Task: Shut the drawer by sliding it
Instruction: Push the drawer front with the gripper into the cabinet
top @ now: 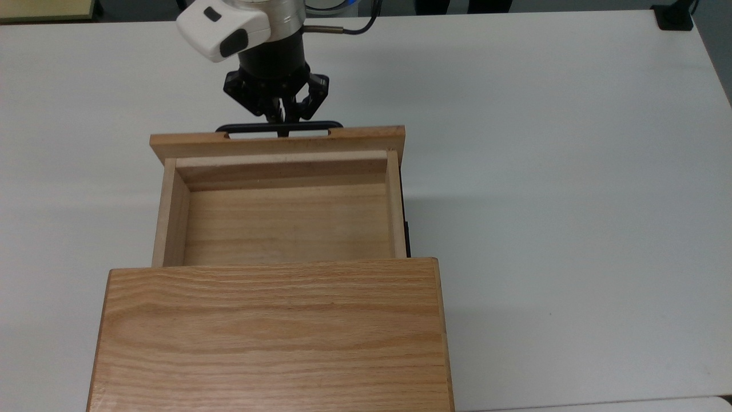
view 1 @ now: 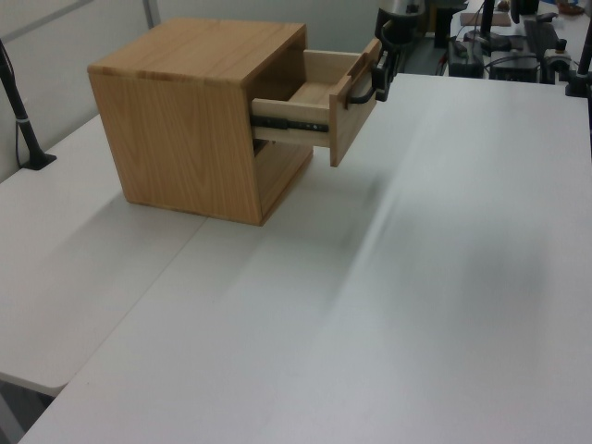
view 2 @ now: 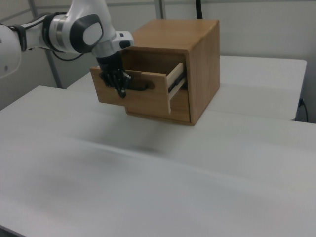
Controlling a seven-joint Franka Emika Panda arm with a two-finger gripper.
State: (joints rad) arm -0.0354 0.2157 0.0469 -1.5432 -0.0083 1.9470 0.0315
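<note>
The drawer [top: 286, 223] is a light oak tray, empty inside, standing partly out of the wooden cabinet [top: 274, 337]. Its wide front panel [top: 366, 137] carries a thin black bar handle [top: 320, 124]. My gripper [top: 282, 129] is shut, and its tips press against the middle of the handle from the far side. The left view has the gripper [view 1: 382, 76] at the handle [view 1: 356, 92] of the drawer [view 1: 319, 92]. From the right view, the gripper [view 2: 121, 91] touches the handle on the drawer front [view 2: 148, 101].
The cabinet stands on a white table [top: 572, 171] with wide bare surface to the top view's right and left. A black clamp [top: 675, 17] sits at the far right corner. A black post [view 1: 23, 120] stands at the left view's left edge.
</note>
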